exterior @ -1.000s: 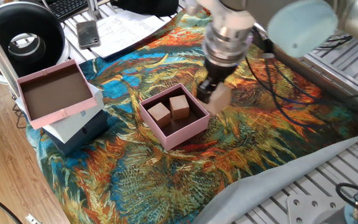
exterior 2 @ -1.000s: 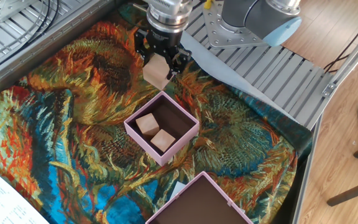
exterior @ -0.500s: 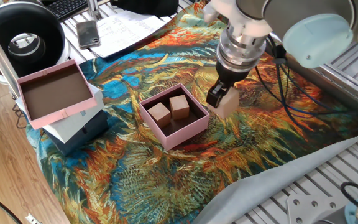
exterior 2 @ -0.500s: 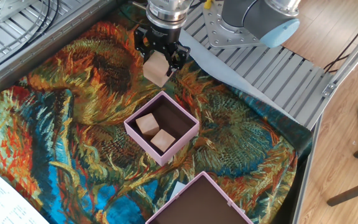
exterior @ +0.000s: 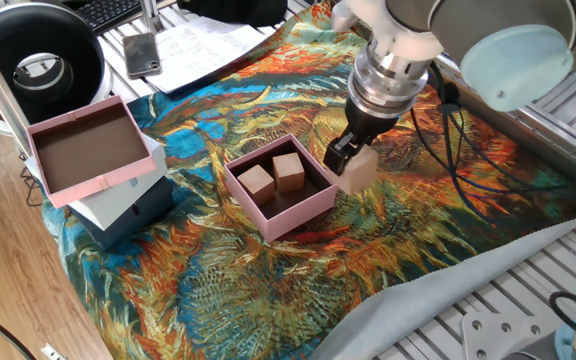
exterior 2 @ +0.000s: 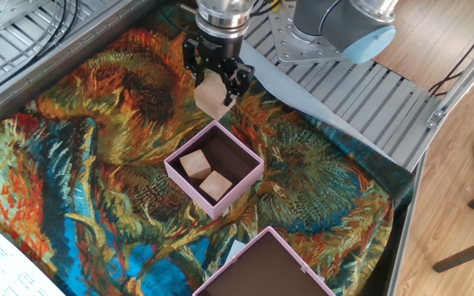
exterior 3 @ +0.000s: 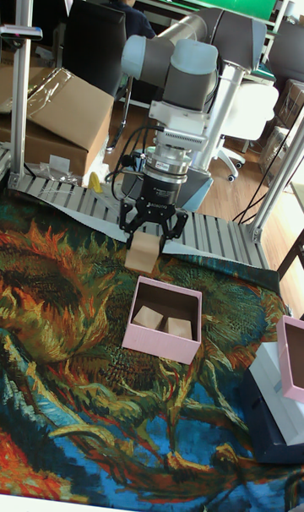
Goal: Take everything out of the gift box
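The small pale-pink gift box (exterior: 295,214) (exterior 2: 189,194) (exterior 3: 156,348) sits on the sunflower-print cloth. Two tan wooden cubes (exterior: 257,181) (exterior: 289,170) lie side by side on its brown floor, also seen as cubes (exterior 2: 194,163) (exterior 2: 215,184) in the other fixed view. My gripper (exterior: 354,160) (exterior 2: 217,84) (exterior 3: 152,236) is shut on a third cube (exterior: 360,170) (exterior 2: 212,97) (exterior 3: 143,253). It holds this cube outside the box, just beyond the wall nearest the arm's base and well above the cloth. The held cube does not touch the cloth.
A larger shallow pink tray (exterior: 96,182) rests on a white and navy box (exterior: 128,208) left of the gift box. A phone (exterior: 143,53), papers and a black round device (exterior: 38,60) lie beyond the cloth. Ribbed aluminium table edges (exterior 2: 360,90) border the cloth.
My gripper has shifted a little beside the box with the cube still in its hold. The two cubes inside the box have not moved.
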{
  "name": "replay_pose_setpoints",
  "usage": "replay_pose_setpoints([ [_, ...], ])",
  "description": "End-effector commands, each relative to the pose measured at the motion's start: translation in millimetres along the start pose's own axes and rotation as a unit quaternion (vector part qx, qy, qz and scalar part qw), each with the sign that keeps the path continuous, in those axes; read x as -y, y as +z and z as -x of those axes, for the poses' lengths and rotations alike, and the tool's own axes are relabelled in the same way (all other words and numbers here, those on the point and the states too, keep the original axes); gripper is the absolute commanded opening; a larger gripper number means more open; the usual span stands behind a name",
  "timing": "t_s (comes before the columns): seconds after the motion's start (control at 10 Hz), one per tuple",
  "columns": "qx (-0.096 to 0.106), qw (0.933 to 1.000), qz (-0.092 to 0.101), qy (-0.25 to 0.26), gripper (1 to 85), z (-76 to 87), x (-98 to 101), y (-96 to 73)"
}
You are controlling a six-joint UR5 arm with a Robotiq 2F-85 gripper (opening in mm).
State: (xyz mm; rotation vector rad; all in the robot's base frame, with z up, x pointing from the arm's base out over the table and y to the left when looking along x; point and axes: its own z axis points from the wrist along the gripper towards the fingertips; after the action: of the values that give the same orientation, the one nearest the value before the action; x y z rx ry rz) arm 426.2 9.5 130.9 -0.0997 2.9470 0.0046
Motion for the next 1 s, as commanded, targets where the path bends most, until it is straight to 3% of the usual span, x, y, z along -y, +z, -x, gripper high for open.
replay_pose_setpoints([
  [0.0, 0.003, 0.9998, -0.003, 0.021, 33.7, 1.4, 2.4, -1.1],
  [0.2, 0.002, 0.9999, -0.011, -0.004, 33.7, -5.2, 24.0, 6.8],
  [0.4, 0.010, 0.9984, -0.037, -0.043, 33.7, -5.4, 50.8, 13.2],
  [0.9, 0.024, 0.9960, -0.033, -0.079, 33.7, 6.6, 79.4, 35.1],
])
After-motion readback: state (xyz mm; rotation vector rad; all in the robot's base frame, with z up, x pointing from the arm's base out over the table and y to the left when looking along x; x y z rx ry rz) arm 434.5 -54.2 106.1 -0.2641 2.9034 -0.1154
